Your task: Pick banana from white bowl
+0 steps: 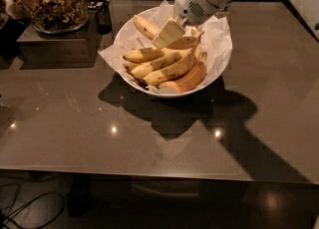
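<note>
The white bowl [219, 49], lined with crinkled white paper, stands at the back middle of the brown table and holds several yellow bananas. The banana [172, 69], the longest and gently curved, lies across the front of the pile. An orange crescent-shaped piece [187, 81] lies just in front of it. Shorter bananas [144, 54] lie to the left and at the back. My gripper [168, 34] comes in from the upper right on a white arm. It hangs over the middle of the bowl, just above the bananas, and covers part of the pile.
A glass jar of granola [55, 1] stands on a dark box [50, 41] at the back left, next to a small dark object [103, 16]. The table's front edge [129, 175] runs across the lower part of the view.
</note>
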Available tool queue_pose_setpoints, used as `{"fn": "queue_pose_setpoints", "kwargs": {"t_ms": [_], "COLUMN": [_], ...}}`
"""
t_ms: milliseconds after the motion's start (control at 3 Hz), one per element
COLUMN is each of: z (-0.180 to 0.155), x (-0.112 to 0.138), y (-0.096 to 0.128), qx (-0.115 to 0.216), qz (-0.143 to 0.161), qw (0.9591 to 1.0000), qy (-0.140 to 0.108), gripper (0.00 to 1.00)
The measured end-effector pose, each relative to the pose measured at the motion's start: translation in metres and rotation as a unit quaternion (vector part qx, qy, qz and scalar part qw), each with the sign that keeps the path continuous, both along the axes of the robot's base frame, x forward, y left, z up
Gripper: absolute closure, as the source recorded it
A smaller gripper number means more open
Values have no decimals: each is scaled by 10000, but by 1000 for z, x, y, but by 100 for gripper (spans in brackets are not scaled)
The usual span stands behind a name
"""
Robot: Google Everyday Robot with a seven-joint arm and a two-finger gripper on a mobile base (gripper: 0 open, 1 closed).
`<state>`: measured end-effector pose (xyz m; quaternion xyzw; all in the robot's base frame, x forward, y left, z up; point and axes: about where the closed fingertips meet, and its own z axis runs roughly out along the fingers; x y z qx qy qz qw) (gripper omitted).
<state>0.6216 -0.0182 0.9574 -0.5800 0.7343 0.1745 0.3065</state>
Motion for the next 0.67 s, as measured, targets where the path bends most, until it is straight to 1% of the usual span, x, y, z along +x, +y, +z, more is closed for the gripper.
{"fn": "queue_pose_setpoints", "kwargs": {"t_ms": [333,667], "z": [16,24], "x": [-27,-68], "y": [-7,-9], "qx": [-274,130], "qz": [371,848], "qw": [9986,9954], "qy": [277,428], "gripper": [100,100]}}
